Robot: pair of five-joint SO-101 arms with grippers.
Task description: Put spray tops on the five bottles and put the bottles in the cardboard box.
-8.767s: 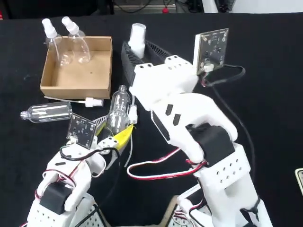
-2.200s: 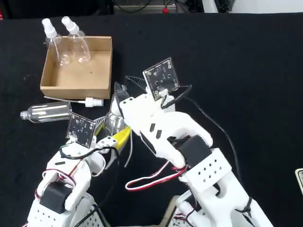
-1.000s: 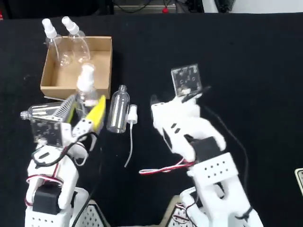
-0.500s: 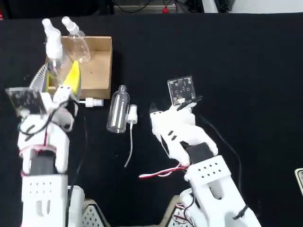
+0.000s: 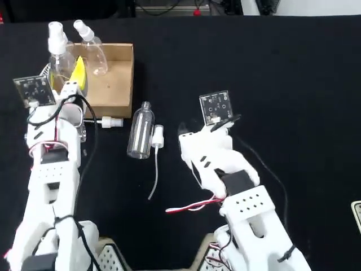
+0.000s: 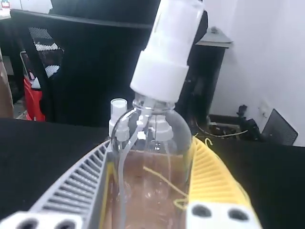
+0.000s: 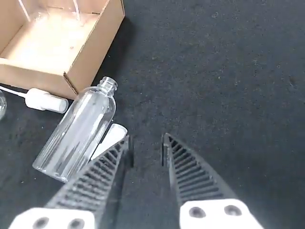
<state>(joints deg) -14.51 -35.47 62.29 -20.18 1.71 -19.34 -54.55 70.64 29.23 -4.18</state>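
We see the left hand (image 5: 62,73) clenched on a clear plastic bottle (image 5: 62,59). Its ribbed fingers (image 6: 81,191), one grey and one yellow, press the rounded shoulders from either side. The bottle stands upright in the grip and wears a white cylindrical spray top (image 6: 167,52), with a thin tube curving down inside. It hangs over the far left corner of the cardboard box (image 5: 127,73), a shallow, open-topped tray of plain brown board near the desk's far left corner. We cannot tell whether the bottle's base touches the box floor. A second capped bottle (image 5: 97,56) leans in the box against its far wall.

The desk (image 5: 282,84) is covered in matte black, faintly fuzzy cloth. Off the box's near right corner an uncapped bottle (image 5: 140,130) lies on its side, a smooth transparent cylinder with its threaded neck pointing toward the desk's far edge. Just beside it lies a loose spray top (image 5: 157,137), its long tube trailing toward the near edge. Another white top (image 5: 111,121) lies along the box's near wall.

The right hand (image 7: 146,140) is released and holds nothing. Its black ribbed fingers stand slightly apart over bare cloth, just beside the loose spray top.
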